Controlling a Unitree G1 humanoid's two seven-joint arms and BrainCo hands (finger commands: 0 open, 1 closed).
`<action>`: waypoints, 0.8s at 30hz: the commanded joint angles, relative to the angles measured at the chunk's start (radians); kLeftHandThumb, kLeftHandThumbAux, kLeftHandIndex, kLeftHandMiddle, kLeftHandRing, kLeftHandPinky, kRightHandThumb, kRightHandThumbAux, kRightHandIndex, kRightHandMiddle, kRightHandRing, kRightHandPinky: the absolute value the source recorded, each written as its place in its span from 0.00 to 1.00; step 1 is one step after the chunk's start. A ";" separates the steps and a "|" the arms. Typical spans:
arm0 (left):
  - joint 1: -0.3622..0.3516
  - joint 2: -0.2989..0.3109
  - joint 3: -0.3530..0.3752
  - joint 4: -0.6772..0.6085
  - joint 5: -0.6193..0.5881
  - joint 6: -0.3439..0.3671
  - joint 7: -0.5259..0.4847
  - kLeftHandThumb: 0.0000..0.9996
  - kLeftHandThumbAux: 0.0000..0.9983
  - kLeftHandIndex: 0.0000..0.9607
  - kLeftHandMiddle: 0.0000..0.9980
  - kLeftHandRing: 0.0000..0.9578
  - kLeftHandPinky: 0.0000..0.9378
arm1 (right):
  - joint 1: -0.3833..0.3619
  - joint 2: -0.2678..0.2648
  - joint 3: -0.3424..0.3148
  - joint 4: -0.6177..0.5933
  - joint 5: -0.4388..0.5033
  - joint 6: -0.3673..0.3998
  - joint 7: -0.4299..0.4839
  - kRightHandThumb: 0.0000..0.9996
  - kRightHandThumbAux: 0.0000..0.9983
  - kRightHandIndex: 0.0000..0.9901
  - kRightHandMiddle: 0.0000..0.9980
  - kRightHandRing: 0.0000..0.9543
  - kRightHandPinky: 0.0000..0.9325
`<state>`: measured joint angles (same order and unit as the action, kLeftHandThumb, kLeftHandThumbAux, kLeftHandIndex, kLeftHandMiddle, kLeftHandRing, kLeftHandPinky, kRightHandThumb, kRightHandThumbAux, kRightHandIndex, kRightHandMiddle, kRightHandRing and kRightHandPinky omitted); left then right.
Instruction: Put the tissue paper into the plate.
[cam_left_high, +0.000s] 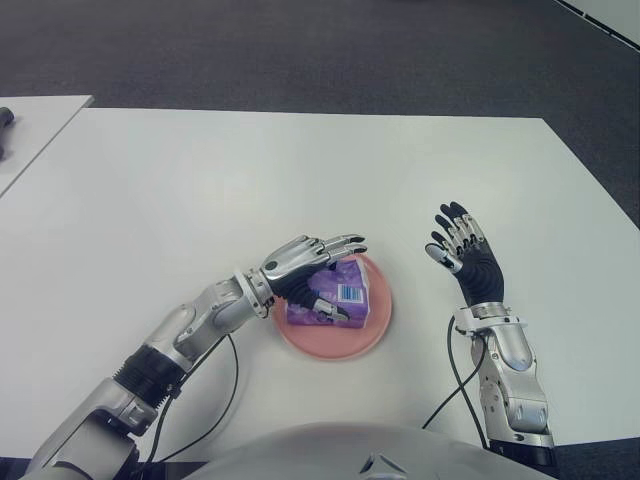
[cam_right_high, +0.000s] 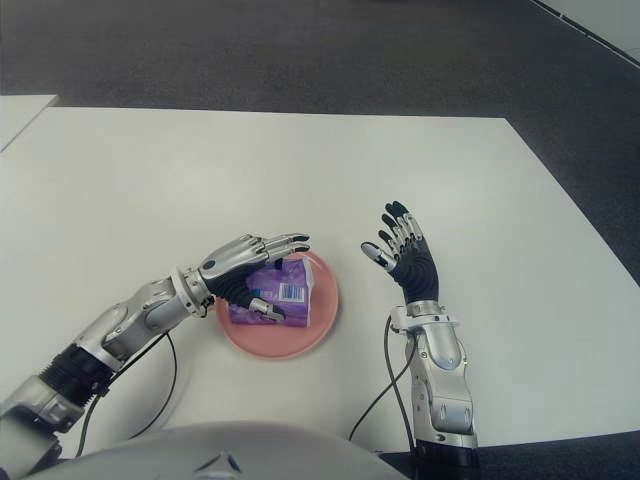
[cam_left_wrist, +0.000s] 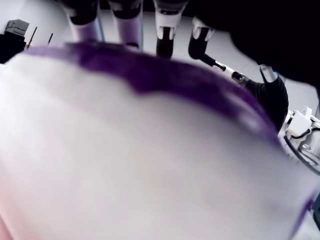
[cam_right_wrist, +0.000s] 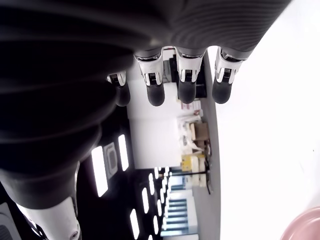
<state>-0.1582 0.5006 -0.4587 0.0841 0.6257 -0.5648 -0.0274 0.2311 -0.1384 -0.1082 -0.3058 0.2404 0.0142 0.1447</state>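
A purple tissue pack (cam_left_high: 345, 290) sits in the pink plate (cam_left_high: 340, 350) near the white table's front edge. My left hand (cam_left_high: 343, 278) hovers over the pack, its fingers (cam_left_wrist: 165, 30) stretched nearly straight above the top and its thumb along the near side. In the left wrist view the pack (cam_left_wrist: 125, 150) fills the picture close under the palm. Whether the hand still touches it is unclear. My right hand (cam_left_high: 462, 250) stands upright just right of the plate, fingers (cam_right_wrist: 186, 75) spread and holding nothing.
The white table (cam_left_high: 300, 170) stretches far ahead and to both sides of the plate. A second white table (cam_left_high: 30, 130) with a dark object (cam_left_high: 5, 117) stands at the far left. Black cables (cam_left_high: 455, 380) hang by both forearms. Dark carpet lies beyond the far edge.
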 joint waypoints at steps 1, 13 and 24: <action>0.010 0.006 0.030 0.000 -0.007 -0.006 -0.011 0.06 0.23 0.00 0.00 0.00 0.00 | 0.002 0.002 -0.006 0.009 0.001 0.018 0.005 0.00 0.76 0.00 0.00 0.00 0.00; -0.022 -0.031 0.137 -0.017 -0.013 -0.082 0.083 0.13 0.19 0.00 0.00 0.00 0.00 | 0.002 0.001 -0.008 0.008 0.003 0.019 0.007 0.00 0.76 0.00 0.00 0.00 0.00; -0.042 -0.009 0.203 -0.064 -0.095 -0.069 0.011 0.13 0.16 0.00 0.00 0.00 0.00 | 0.006 0.003 -0.010 0.004 0.002 0.019 0.009 0.00 0.76 0.00 0.00 0.00 0.00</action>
<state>-0.1895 0.4820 -0.2742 0.0440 0.5723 -0.6485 0.0244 0.2300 -0.1386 -0.1134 -0.3057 0.2405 0.0143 0.1515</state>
